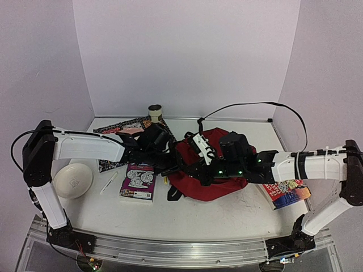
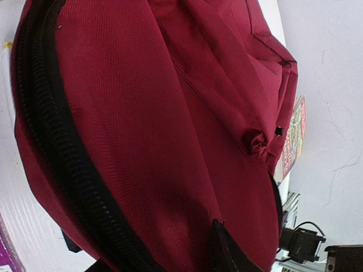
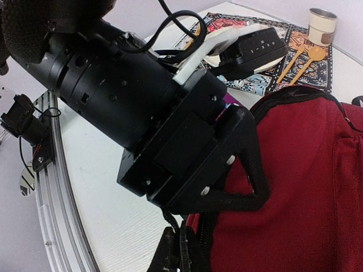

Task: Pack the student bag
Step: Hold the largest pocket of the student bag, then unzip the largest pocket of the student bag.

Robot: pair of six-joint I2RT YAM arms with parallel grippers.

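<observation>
The bag [image 1: 212, 190] lies beneath the right gripper [image 3: 176, 255], closed tight at its zipper edge. The left gripper [image 3: 252, 195], just beside, touches the fabric; whether it is parted or clamped cannot be told.

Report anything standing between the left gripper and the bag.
Nothing visible does. The left gripper is already up against the bag's left edge, and the left wrist view is filled with the bag's red fabric at close range.
</observation>
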